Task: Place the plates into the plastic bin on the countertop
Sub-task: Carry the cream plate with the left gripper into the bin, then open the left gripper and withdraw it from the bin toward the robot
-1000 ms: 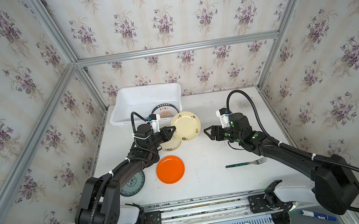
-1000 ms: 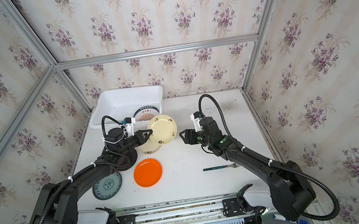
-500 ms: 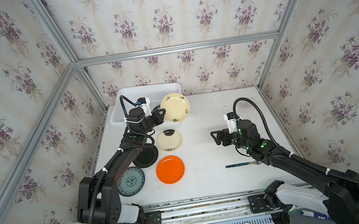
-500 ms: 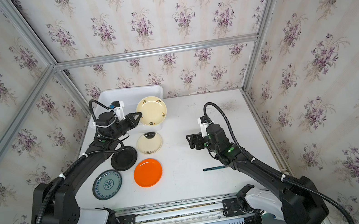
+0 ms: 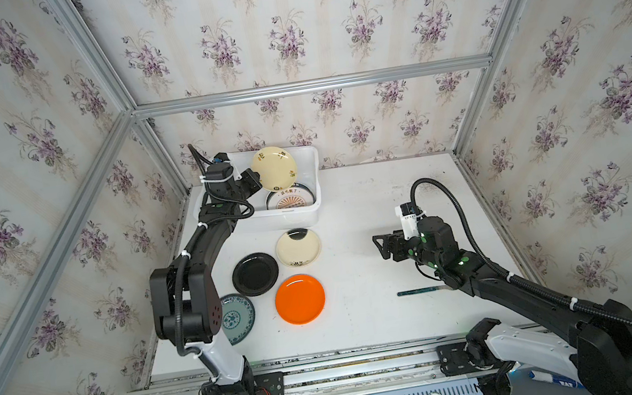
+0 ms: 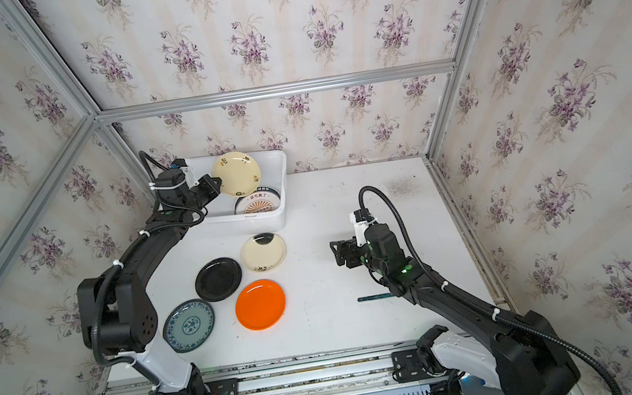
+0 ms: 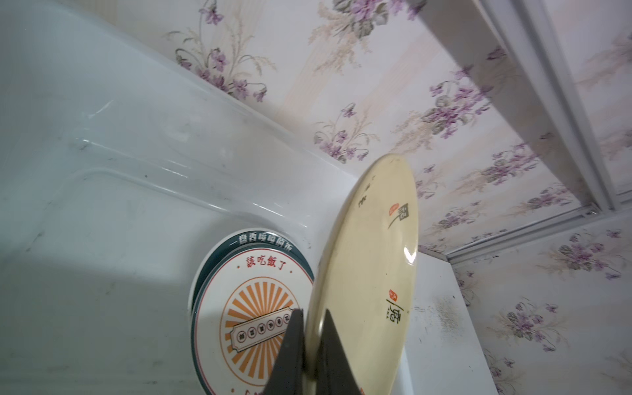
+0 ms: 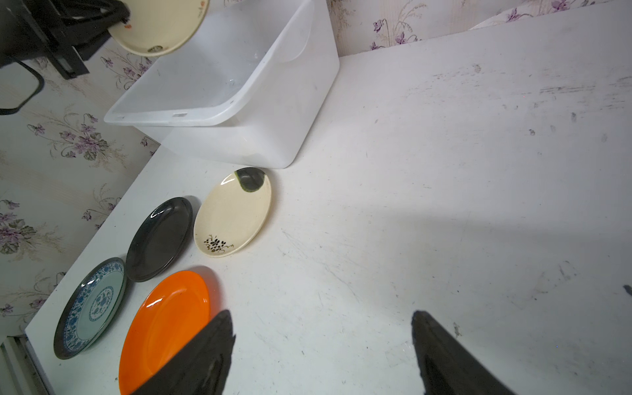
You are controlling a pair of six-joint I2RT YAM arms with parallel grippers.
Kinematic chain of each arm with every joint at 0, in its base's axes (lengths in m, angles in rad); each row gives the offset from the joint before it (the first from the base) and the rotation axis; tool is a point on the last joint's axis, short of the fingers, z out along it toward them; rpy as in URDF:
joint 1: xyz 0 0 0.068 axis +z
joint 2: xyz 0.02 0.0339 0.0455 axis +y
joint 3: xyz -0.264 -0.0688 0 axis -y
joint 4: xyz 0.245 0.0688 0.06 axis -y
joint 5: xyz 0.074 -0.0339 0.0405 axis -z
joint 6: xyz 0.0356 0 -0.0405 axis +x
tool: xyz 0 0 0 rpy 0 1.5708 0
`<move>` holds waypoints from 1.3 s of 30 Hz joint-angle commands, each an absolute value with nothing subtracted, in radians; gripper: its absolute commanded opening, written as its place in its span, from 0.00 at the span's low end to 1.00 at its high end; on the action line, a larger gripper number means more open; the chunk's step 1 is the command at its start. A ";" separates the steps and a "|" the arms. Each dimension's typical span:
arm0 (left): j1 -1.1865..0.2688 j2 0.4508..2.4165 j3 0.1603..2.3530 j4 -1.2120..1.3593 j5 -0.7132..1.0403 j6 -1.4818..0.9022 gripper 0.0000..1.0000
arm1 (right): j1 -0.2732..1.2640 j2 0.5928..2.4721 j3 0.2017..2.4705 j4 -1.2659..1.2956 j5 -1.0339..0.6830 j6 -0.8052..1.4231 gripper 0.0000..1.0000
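My left claw (image 7: 313, 313) is clamped tight on the lower rim of a round cream plate with small red and black markings (image 5: 273, 168). I hold it tilted on edge above the large white rectangular plastic bin (image 5: 283, 217), which stands at the far left of the scuffed white countertop (image 5: 349, 210). In the bin's right end lies a white plate with an orange sunburst (image 7: 253, 307); it may rest on a second dark-rimmed plate, but I cannot be sure.

My right claw (image 5: 381, 247) hangs wide open and empty over bare countertop, well apart from the bin. Near its arm lies a dark-handled fork (image 5: 419, 290).

Four plates sit flat in front of the bin:
- a cream plate with a dark patch (image 5: 298, 248)
- a glossy black plate (image 5: 255, 274) just beside it
- a bright orange plate (image 5: 300, 299)
- a teal-patterned plate (image 5: 238, 316), partly under my left arm
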State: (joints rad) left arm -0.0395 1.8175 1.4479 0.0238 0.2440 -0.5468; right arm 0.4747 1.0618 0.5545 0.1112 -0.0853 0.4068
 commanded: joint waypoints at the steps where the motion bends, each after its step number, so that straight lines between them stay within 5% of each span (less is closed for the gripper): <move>1: -0.037 1.877 1.513 -0.081 0.247 -0.525 0.07 | 0.476 1.066 0.556 0.142 -0.060 0.424 0.84; 20: -0.039 2.121 1.721 -0.297 0.282 -0.493 0.18 | 0.476 1.163 0.583 0.157 -0.079 0.468 0.83; 29: -0.040 2.142 1.750 -0.308 0.319 -0.455 0.53 | 0.476 1.176 0.591 0.139 -0.083 0.483 0.82; 31: -0.042 2.139 1.750 -0.313 0.312 -0.449 0.69 | 0.476 1.176 0.594 0.136 -0.084 0.484 0.82; 33: -0.042 2.131 1.749 -0.321 0.288 -0.449 0.99 | 0.475 1.174 0.598 0.128 -0.083 0.483 0.82; 39: -0.044 2.070 1.721 -0.327 0.241 -0.450 1.00 | 0.476 1.174 0.612 0.095 -0.093 0.480 0.82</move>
State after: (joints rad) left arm -0.0437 2.1044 1.7298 -0.3286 0.2768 -0.4660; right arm 0.4747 1.1755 0.5938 0.0940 -0.0784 0.4820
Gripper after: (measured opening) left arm 0.994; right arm 0.822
